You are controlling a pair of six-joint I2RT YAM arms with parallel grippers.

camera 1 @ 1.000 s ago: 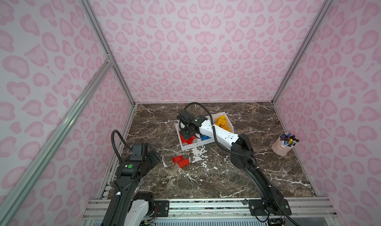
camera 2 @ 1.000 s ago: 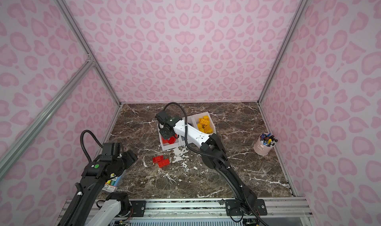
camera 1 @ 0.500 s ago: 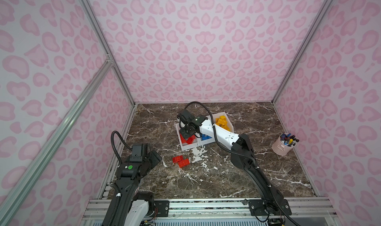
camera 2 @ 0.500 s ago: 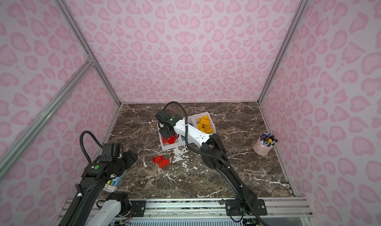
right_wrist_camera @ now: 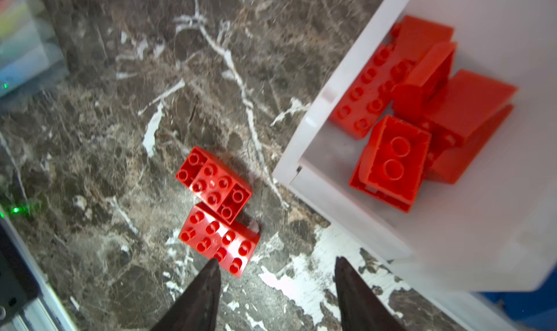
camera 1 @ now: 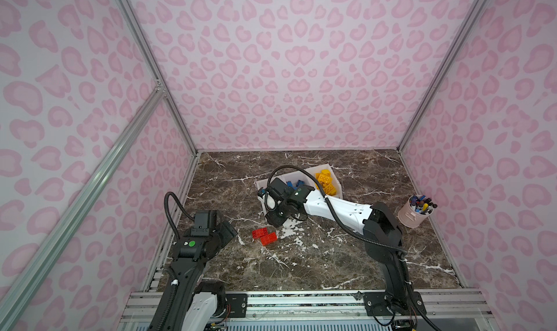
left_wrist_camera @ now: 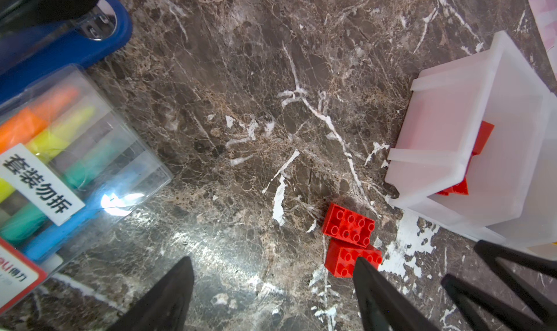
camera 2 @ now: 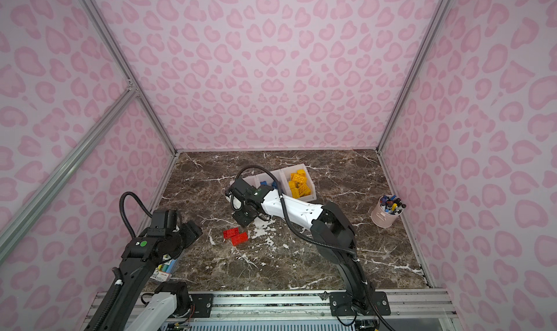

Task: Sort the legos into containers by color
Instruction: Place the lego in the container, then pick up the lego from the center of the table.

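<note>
Right end effector (right_wrist_camera: 276, 259) backed off the bin (right_wrist_camera: 316, 109), parted, empty, above marble (camera 1: 331, 254) amid pink walls (camera 1: 286, 73).

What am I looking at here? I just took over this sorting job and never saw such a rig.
Two robot arms reach over a marble table, each ending in a two-fingered gripper. The two wide pictures come from two overhead cameras; the close-ups come from cameras on each wrist. Three joined white bins hold red bricks, blue bricks and yellow bricks. Two loose red bricks lie touching on the table, outside the bins. A pen cup, a highlighter pack and a blue stapler are bystanders. The left gripper and right gripper are both open, holding nothing.
</note>
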